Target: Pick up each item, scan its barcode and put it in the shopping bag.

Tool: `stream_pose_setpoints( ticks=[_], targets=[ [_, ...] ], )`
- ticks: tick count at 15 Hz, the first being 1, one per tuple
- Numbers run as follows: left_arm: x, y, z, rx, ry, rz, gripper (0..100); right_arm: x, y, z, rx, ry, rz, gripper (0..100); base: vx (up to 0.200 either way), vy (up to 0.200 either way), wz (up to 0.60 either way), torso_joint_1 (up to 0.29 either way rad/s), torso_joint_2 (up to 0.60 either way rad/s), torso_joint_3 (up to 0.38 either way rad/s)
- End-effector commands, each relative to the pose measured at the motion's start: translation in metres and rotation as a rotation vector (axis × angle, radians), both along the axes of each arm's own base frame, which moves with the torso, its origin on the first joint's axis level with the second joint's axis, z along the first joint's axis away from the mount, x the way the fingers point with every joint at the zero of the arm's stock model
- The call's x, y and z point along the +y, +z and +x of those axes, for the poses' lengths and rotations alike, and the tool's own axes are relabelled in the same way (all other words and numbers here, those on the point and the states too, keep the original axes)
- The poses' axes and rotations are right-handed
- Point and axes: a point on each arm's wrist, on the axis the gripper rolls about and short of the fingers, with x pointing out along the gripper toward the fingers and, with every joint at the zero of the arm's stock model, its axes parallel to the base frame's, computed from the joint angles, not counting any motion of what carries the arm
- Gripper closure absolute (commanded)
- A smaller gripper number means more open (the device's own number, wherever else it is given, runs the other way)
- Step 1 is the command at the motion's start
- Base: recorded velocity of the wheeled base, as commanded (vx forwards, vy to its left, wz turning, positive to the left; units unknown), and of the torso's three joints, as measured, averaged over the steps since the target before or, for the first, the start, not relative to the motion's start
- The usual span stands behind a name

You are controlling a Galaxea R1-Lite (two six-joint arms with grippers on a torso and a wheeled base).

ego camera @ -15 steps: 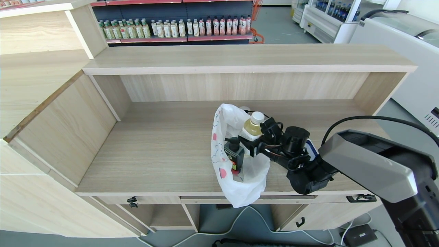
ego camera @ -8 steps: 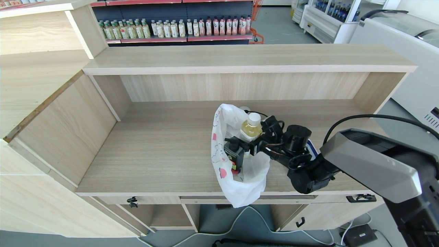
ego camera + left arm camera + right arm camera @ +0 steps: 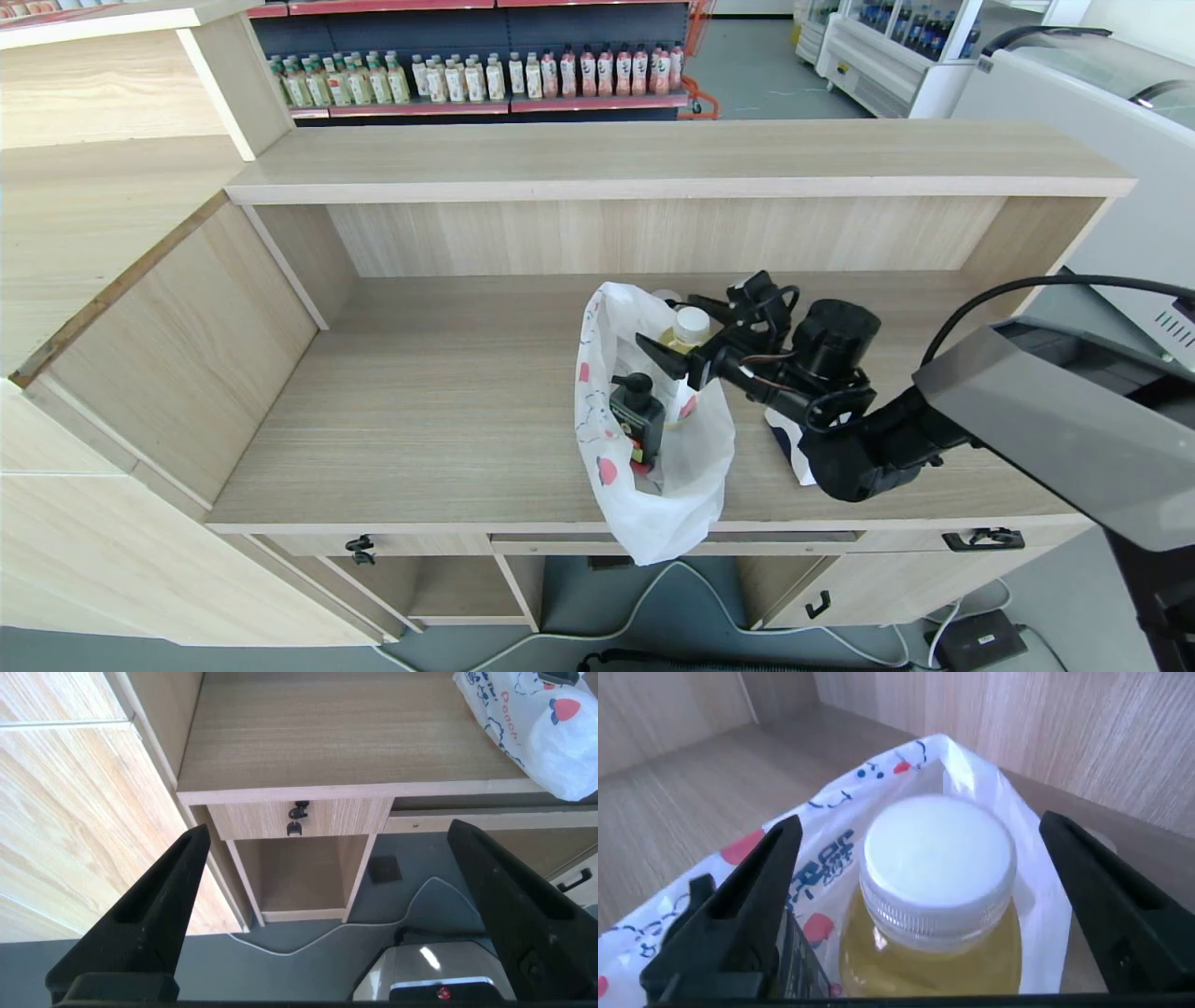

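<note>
Right tool [image 3: 667, 319] has released the bottle [image 3: 692, 327] into shopping bag [image 3: 667, 518] (beside pump dispenser [image 3: 638, 422]).

Black wrist [image 3: 831, 350]; grey angular forearm [image 3: 1036, 439]; apparently black cable [image 3: 1074, 277]

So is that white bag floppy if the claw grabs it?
Probably floppy: the shopping bag looks like thin crinkled plastic, sagging over the edge of the counter. The drink bottle and pump bottle inside likely weigh it down, yet a tug might tip them.
</note>
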Motion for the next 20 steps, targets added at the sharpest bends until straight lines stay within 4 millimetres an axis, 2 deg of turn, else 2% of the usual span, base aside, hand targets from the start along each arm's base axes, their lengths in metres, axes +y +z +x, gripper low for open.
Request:
stream_pose_setpoints(
  ticks=[1, 5, 6, 8, 9, 10, 13, 14, 15, 16, 18, 19, 20],
  targets=[
    [0.0, 0.0, 0.0, 0.0, 0.0, 0.0, 0, -0.005, 0.054, -0.02, -0.07, 0.023, 0.064, 0, 0.0, 0.0, 0.0, 0.0, 0.0, 0.0],
    [0.0, 0.0, 0.0, 0.0, 0.0, 0.0, 0, -0.023, 0.117, -0.063, -0.076, 0.039, 0.121, 0, 0.0, 0.0, 0.0, 0.0, 0.0, 0.0],
    [0.0, 0.0, 0.0, 0.0, 0.0, 0.0, 0, -0.026, 0.123, -0.071, -0.076, 0.039, 0.121, 0, 0.0, 0.0, 0.0, 0.0, 0.0, 0.0],
    [0.0, 0.0, 0.0, 0.0, 0.0, 0.0, 0, -0.052, 0.146, -0.109, -0.053, 0.007, 0.116, 0, 0.0, 0.0, 0.0, 0.0, 0.0, 0.0],
    [0.0, 0.0, 0.0, 0.0, 0.0, 0.0, 0, -0.07, 0.148, -0.125, -0.02, -0.035, 0.093, 0, 0.0, 0.0, 0.0, 0.0, 0.0, 0.0],
    [0.0, 0.0, 0.0, 0.0, 0.0, 0.0, 0, -0.092, 0.147, -0.146, 0.025, -0.1, 0.057, 0, 0.0, 0.0, 0.0, 0.0, 0.0, 0.0],
    [0.0, 0.0, 0.0, 0.0, 0.0, 0.0, 0, -0.14, 0.134, -0.197, 0.159, -0.347, 0.028, 0, 0.0, 0.0, 0.0, 0.0, 0.0, 0.0],
    [0.0, 0.0, 0.0, 0.0, 0.0, 0.0, 0, -0.146, 0.132, -0.204, 0.174, -0.381, 0.025, 0, 0.0, 0.0, 0.0, 0.0, 0.0, 0.0],
    [0.0, 0.0, 0.0, 0.0, 0.0, 0.0, 0, -0.158, 0.128, -0.222, 0.216, -0.444, 0.02, 0, 0.0, 0.0, 0.0, 0.0, 0.0, 0.0],
    [0.0, 0.0, 0.0, 0.0, 0.0, 0.0, 0, -0.164, 0.124, -0.232, 0.241, -0.469, 0.015, 0, 0.0, 0.0, 0.0, 0.0, 0.0, 0.0],
    [0.0, 0.0, 0.0, 0.0, 0.0, 0.0, 0, -0.17, 0.11, -0.257, 0.28, -0.5, 0.01, 0, 0.0, 0.0, 0.0, 0.0, 0.0, 0.0],
    [0.0, 0.0, 0.0, 0.0, 0.0, 0.0, 0, -0.171, 0.107, -0.262, 0.285, -0.505, 0.009, 0, 0.0, 0.0, 0.0, 0.0, 0.0, 0.0],
    [0.0, 0.0, 0.0, 0.0, 0.0, 0.0, 0, -0.172, 0.097, -0.277, 0.291, -0.511, 0.009, 0, 0.0, 0.0, 0.0, 0.0, 0.0, 0.0]
  ],
)
